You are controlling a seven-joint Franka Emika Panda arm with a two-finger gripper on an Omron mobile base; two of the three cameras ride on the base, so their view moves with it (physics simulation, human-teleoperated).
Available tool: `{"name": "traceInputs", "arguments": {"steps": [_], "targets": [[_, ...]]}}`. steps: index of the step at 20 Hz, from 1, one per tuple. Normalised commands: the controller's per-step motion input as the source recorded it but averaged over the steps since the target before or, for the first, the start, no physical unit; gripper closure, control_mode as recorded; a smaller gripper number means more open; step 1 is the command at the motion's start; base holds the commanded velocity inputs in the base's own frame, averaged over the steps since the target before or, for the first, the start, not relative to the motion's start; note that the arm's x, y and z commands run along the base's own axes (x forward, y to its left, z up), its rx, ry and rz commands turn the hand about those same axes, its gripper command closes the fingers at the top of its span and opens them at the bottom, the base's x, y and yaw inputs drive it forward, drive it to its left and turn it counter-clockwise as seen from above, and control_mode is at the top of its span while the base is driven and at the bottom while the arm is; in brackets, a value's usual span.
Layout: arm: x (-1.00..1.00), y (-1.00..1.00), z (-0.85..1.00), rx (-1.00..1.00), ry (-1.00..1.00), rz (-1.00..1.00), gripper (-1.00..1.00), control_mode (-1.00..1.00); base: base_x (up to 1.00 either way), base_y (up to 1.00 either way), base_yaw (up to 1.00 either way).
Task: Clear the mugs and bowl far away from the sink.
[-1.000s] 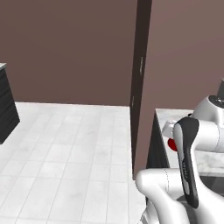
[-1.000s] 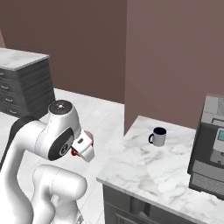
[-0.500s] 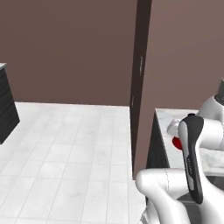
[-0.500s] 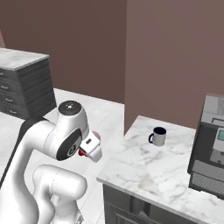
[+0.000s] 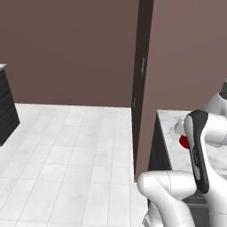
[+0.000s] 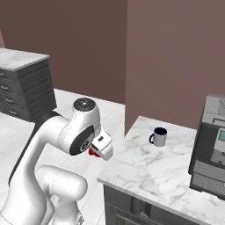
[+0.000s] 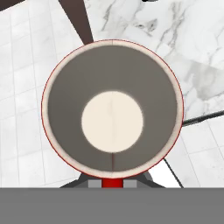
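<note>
The jaws are clamped on the red mug (image 7: 112,107), whose round open mouth faces the hand camera, held off the marble worktop (image 6: 149,169) at its 9 o'clock edge, while the white-grey mug (image 6: 159,136) stands upright on that worktop toward 12 o'clock, near the coffee machine (image 6: 212,145).

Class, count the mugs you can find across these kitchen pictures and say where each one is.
2. The red mug is held in the hand, just off the counter edge. The white mug stands on the counter near the wall. Others may be hidden.
</note>
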Motion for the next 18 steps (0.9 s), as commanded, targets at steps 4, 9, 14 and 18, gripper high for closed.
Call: {"name": "traceInputs", "arguments": {"steps": [4, 9, 14, 18], "targets": [[0.05, -0.43, -0.14, 0.0, 0.08, 0.0, 1.0, -1.0, 0.0, 0.0, 0.0], [0.0, -0.52, -0.33, -0.02, 0.07, 0.0, 1.0, -1.0, 0.0, 0.0, 0.0], [0.06, -0.47, -0.44, -0.06, 0.01, 0.0, 1.0, -1.0, 0.0, 0.0, 0.0], [0.13, -0.41, -0.49, -0.09, 0.0, 0.0, 1.0, -1.0, 0.0, 0.0, 0.0]]}}
